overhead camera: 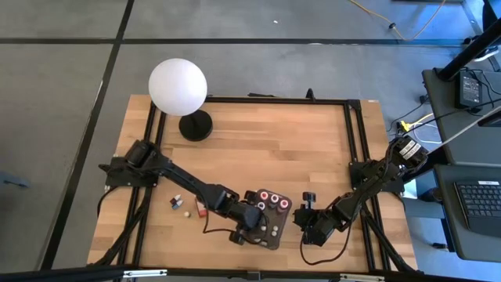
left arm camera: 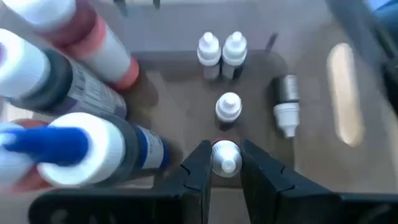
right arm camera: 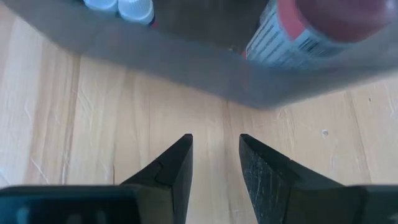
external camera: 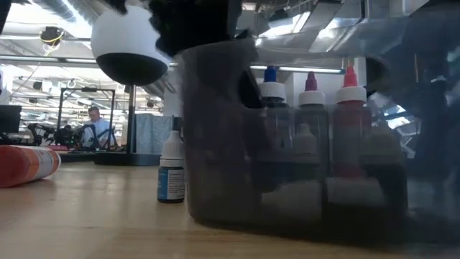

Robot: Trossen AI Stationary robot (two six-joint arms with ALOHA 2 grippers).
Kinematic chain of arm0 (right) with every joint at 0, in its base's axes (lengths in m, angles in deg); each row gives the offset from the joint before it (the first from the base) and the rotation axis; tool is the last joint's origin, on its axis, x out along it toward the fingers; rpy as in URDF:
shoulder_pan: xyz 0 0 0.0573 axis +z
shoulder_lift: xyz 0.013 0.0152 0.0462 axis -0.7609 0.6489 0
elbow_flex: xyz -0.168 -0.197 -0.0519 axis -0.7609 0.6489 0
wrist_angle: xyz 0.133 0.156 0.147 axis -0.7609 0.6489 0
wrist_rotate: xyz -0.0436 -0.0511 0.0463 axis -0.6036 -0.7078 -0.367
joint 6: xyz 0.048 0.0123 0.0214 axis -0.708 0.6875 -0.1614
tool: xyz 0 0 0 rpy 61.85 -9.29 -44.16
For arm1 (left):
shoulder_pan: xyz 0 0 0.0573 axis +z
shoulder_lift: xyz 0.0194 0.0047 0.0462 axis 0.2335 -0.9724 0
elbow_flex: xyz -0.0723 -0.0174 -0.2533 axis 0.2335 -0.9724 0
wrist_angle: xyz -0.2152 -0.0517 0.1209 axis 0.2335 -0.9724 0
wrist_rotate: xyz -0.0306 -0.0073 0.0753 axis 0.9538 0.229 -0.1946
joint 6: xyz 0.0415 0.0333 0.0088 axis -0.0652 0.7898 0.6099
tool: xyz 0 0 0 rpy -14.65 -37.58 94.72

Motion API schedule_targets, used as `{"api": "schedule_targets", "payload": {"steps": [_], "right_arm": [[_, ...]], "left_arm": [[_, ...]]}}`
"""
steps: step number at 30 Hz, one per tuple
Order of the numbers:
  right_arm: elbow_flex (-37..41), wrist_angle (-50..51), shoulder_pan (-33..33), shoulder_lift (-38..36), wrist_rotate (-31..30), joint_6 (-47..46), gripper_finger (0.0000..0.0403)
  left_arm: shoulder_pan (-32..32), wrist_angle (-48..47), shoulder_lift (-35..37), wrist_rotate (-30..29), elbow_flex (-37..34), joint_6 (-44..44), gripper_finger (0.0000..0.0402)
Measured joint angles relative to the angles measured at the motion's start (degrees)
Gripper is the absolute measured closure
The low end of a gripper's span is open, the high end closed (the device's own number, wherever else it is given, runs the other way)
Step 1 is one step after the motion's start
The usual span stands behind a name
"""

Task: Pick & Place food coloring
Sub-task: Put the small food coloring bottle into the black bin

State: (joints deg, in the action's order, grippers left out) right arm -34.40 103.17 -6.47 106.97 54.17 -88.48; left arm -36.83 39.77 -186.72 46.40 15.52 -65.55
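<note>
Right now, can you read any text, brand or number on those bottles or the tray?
None can be read.
Red bottle in the tray: label has printed lines, too blurred.
Dark bottle in the left wrist view: label print, too small.
Standing bottle on the table: blue label, illegible.

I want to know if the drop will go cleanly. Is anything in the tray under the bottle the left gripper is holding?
The left gripper is shut on a white-capped bottle over the tray. The floor beneath it looks bare; other bottles stand farther in and one bottle lies beside. Nothing visible blocks it.
</note>
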Motion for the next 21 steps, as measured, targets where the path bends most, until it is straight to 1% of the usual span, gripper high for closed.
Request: {"api": "schedule_targets", "payload": {"steps": [4, 12, 21], "right_arm": [[0.0, 0.02, 0.0, 0.0, 0.0, 0.0, 0.0269], [0.0, 0.04, 0.0, 0.0, -0.02, 0.0, 0.0269], [0.0, 0.04, 0.0, 0.0, -0.02, 0.0, 0.0269]], "left_arm": [[0.24, 0.65, -1.34, 0.29, 0.11, 0.01, 0.0341], [0.24, 0.64, -2.45, 3.04, -0.02, -0.38, 0.034], [0.24, 0.97, -2.44, 3.18, -0.02, -0.38, 0.0313]]}}
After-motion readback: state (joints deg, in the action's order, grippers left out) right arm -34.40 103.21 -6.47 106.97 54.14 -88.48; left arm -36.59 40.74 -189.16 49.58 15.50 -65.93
